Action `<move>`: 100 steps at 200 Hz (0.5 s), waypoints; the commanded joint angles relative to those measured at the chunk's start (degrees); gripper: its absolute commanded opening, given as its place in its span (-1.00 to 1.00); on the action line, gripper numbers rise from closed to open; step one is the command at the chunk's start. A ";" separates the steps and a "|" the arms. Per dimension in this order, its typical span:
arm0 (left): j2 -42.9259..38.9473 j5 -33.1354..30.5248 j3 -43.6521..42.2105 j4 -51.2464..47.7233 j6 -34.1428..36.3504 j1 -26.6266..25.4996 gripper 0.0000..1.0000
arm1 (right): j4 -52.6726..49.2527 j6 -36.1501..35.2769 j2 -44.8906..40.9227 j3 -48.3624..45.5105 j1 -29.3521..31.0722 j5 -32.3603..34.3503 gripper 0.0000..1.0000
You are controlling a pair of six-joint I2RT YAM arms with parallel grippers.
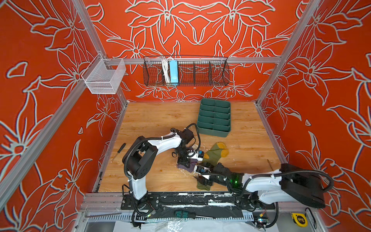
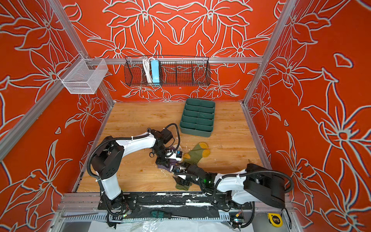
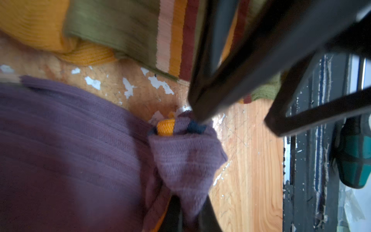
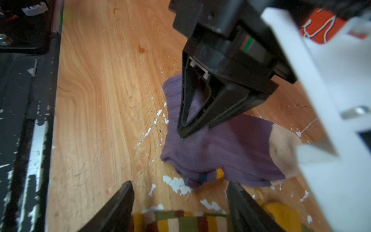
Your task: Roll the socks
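The purple sock (image 4: 230,148) with a cream toe lies bunched on the wooden table, also seen in both top views (image 1: 184,167) (image 2: 163,166). My left gripper (image 3: 190,218) is shut on a fold of it, its tips pressed down on the knit (image 4: 183,130). The olive green sock (image 1: 215,152) (image 2: 197,153) with mustard toe and heel lies just right of it. Its striped part (image 4: 180,221) runs under my right gripper (image 4: 180,200). That gripper is open, holds nothing, and points at the olive green sock's cuff (image 3: 180,128). Both grippers meet mid-table (image 1: 190,161) (image 1: 196,172).
A green compartment tray (image 1: 213,118) stands behind the socks. A screwdriver (image 1: 118,151) lies at the table's left edge. A green-handled screwdriver (image 1: 184,214) rests on the black front rail, a tape measure (image 1: 299,220) at the front right. Wire baskets (image 1: 185,71) (image 1: 104,75) hang above.
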 commanded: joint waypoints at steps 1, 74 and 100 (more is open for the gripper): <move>-1.72 2.16 0.04 -1.37 0.18 0.63 -1.00 | 10.45 -2.11 5.47 2.39 -0.27 1.22 0.54; -3.45 4.20 -0.73 -1.56 0.80 0.62 -1.00 | 18.14 -0.39 18.24 6.14 -1.47 6.30 0.40; -4.57 4.23 -1.27 -1.03 1.17 0.65 -1.00 | 15.35 -1.07 19.31 6.26 -1.57 4.58 0.13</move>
